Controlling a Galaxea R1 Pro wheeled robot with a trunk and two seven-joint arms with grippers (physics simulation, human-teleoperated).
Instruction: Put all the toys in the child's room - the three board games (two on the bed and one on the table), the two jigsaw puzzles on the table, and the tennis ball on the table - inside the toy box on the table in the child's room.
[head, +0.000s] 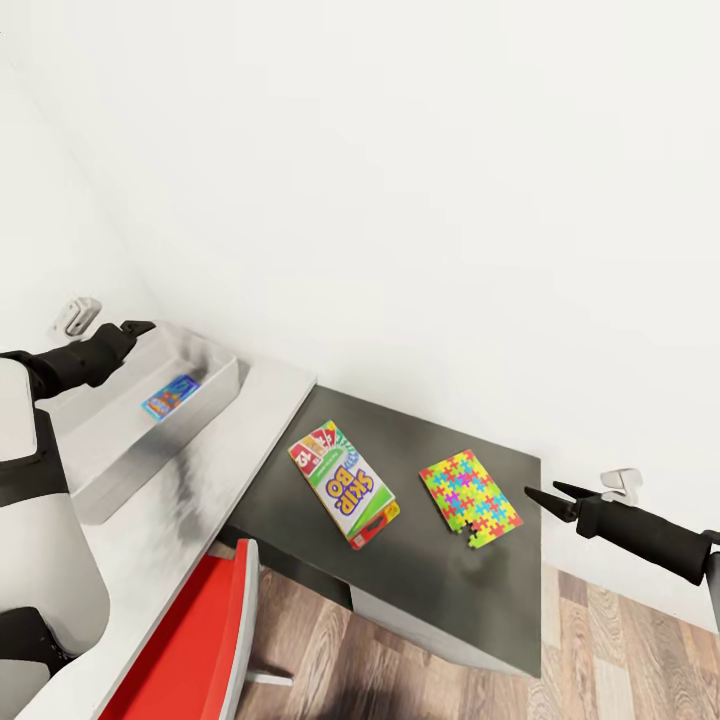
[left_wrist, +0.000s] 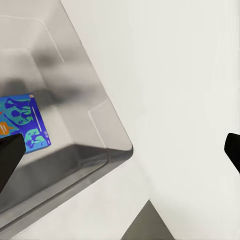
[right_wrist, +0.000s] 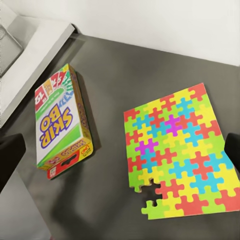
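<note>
The light-grey toy box (head: 160, 450) (left_wrist: 75, 75) sits on the table's light-grey top (head: 200, 500), with a small blue board game (head: 172, 396) (left_wrist: 22, 122) lying flat inside. Over its far end my left gripper (head: 135, 328) (left_wrist: 120, 155) hovers open and empty. On the dark-grey section (head: 440, 570) lie the long Skip-Bo board game (head: 343, 482) (right_wrist: 60, 120) and one multicoloured jigsaw puzzle (head: 470, 498) (right_wrist: 180, 150). My right gripper (head: 548, 492) (right_wrist: 120, 155) is open, just right of the puzzle and above the tabletop, holding nothing.
A red chair (head: 190, 640) is tucked against the table's near edge at the lower left. White walls close in behind the table. Wooden floor (head: 620, 650) shows to the right of the dark section.
</note>
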